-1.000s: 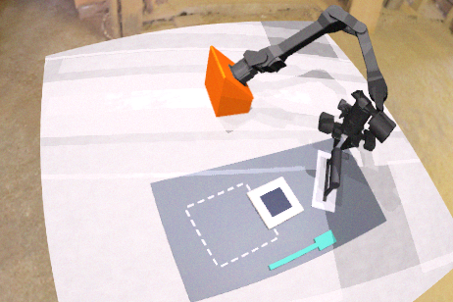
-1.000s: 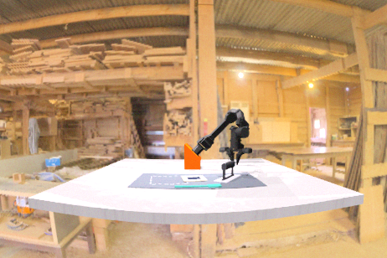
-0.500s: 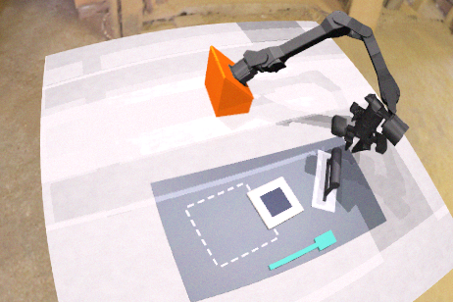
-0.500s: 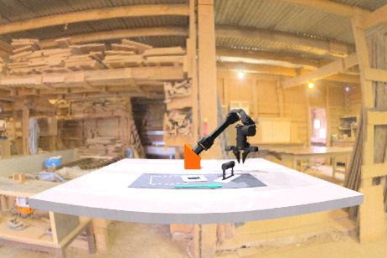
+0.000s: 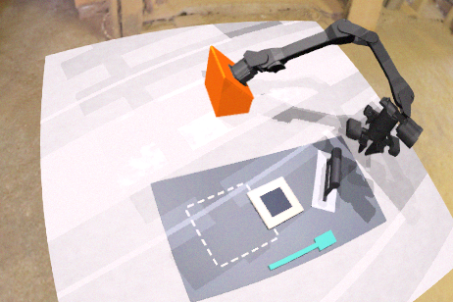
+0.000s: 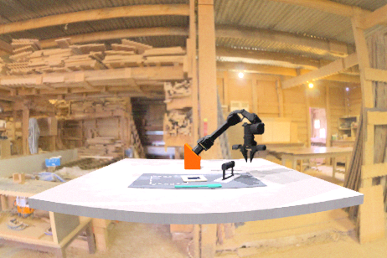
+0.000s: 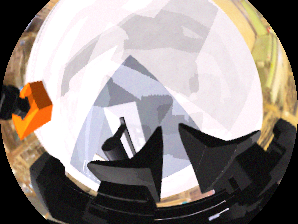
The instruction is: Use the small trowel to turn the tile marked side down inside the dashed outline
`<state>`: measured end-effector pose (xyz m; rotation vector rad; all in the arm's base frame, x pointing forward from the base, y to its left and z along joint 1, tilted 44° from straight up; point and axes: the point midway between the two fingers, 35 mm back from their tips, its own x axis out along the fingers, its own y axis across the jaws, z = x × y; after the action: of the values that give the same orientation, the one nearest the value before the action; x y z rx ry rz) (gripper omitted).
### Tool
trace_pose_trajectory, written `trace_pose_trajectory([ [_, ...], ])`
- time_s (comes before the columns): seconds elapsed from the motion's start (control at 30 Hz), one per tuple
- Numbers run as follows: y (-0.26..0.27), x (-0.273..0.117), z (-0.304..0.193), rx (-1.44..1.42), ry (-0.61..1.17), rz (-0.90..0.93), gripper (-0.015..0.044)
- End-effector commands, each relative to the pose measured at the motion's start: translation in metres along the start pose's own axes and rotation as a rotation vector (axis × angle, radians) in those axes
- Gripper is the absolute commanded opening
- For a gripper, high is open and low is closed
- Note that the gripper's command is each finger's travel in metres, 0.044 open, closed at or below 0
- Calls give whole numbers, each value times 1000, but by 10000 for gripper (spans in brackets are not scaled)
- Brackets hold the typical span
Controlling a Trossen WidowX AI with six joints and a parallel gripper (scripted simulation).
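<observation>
The tile [image 5: 276, 201] [image 6: 193, 178] lies flat with its dark square facing up. It overlaps the right side of the dashed outline [image 5: 224, 265] on the mat [image 5: 169, 196] [image 6: 140, 182]. A trowel [image 5: 335, 167] [image 6: 228, 165] [image 7: 117, 152] with a white blade and raised black handle rests on the mat, right of the tile in the top view. My gripper [image 5: 364, 151] [image 6: 249, 161] [image 7: 169, 128] is slightly open and empty. It hangs above the table, beyond the mat's far right edge in the top view, apart from the trowel.
A flat teal tool [image 5: 296, 256] [image 6: 197, 185] lies on the mat's near side, in front of the tile and trowel. The orange wedge [image 5: 232, 100] [image 6: 192, 161] [image 7: 40, 105] stands at the arm's base, behind the mat.
</observation>
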<state>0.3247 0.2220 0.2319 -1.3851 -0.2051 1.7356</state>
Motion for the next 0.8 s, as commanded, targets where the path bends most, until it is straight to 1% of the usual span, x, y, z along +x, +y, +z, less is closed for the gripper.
trace_pose_trajectory([
  [0.0,-9,-2,1,1,3,1,100],
  [0.43,-8,-2,1,-2,-1,-2,100],
  [0.57,-8,-2,1,-2,-1,-2,0],
  [0.77,-8,-2,1,-2,-1,-2,0],
])
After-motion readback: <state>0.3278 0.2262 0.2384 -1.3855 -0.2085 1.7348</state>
